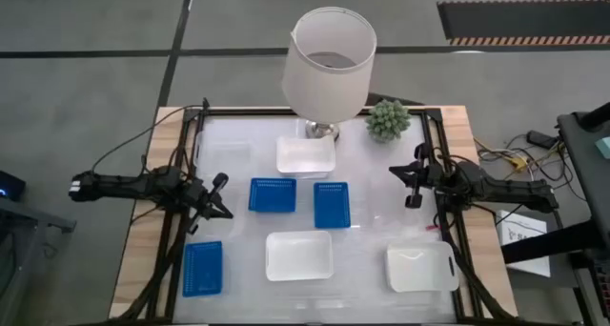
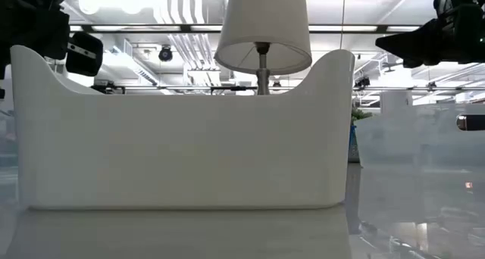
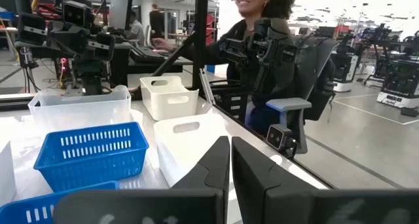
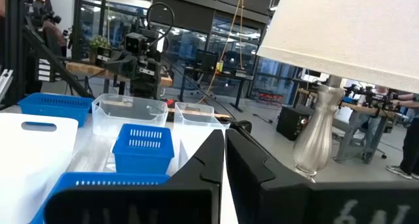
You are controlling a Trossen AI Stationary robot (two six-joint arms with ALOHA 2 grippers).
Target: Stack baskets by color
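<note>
Baskets (image 1: 272,194) lying unstacked across surface (image 1: 372,231), sitting between closed, empty left end effector (image 1: 224,210) and closed, empty right end effector (image 1: 405,173), neither touching any.

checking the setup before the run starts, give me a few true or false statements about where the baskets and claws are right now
1. Three bright blue mesh plastic baskets lie apart on the table, one beside another, the third near the front left corner. True.
2. Two white plastic baskets are already stacked. False: all three lie separately.
3. The left claw holds a blue basket. False: it is shut on nothing, beside the table's left edge.
4. The right claw is shut and empty. True.
5. The white fabric lampshade stands at the table's far edge. True.
</note>
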